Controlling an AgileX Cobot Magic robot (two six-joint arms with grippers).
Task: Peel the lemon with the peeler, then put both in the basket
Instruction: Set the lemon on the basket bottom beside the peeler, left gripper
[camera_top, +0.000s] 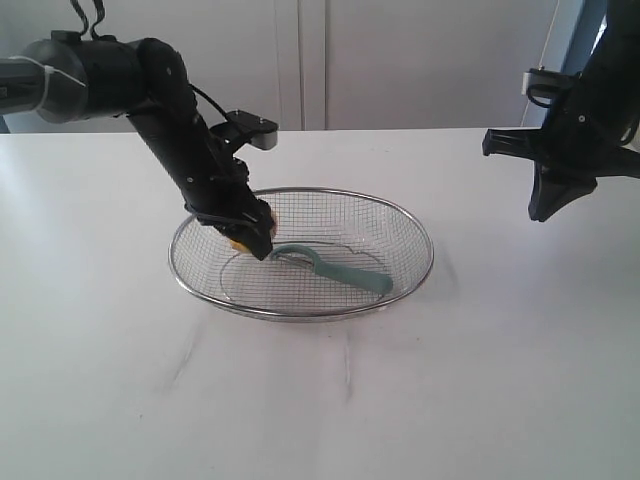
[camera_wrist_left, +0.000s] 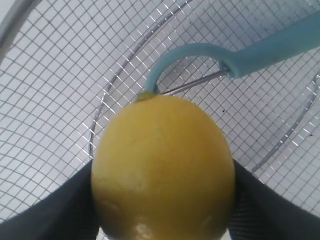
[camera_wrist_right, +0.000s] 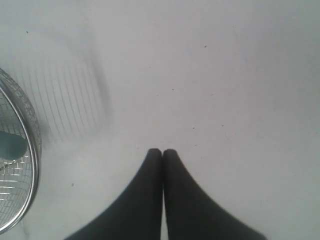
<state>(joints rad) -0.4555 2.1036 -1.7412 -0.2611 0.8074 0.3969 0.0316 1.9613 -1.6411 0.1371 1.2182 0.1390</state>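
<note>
Lemon (camera_wrist_left: 162, 170) sits clamped between the left gripper's (camera_top: 253, 236) jaws inside the basket's (camera_top: 300, 312) left end, just beside the peeler's (camera_top: 345, 272) head. Right gripper's (camera_wrist_right: 162, 152) jaws are pressed together, empty.

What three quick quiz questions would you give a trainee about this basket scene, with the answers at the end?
1. True or false: the peeler lies outside the basket.
2. What does the left gripper hold? A: nothing. B: the lemon. C: the peeler.
3. Fill in the word: the right gripper is ___ and holds nothing.

Key: 1 false, it lies inside the basket. 2 B. 3 shut.
</note>
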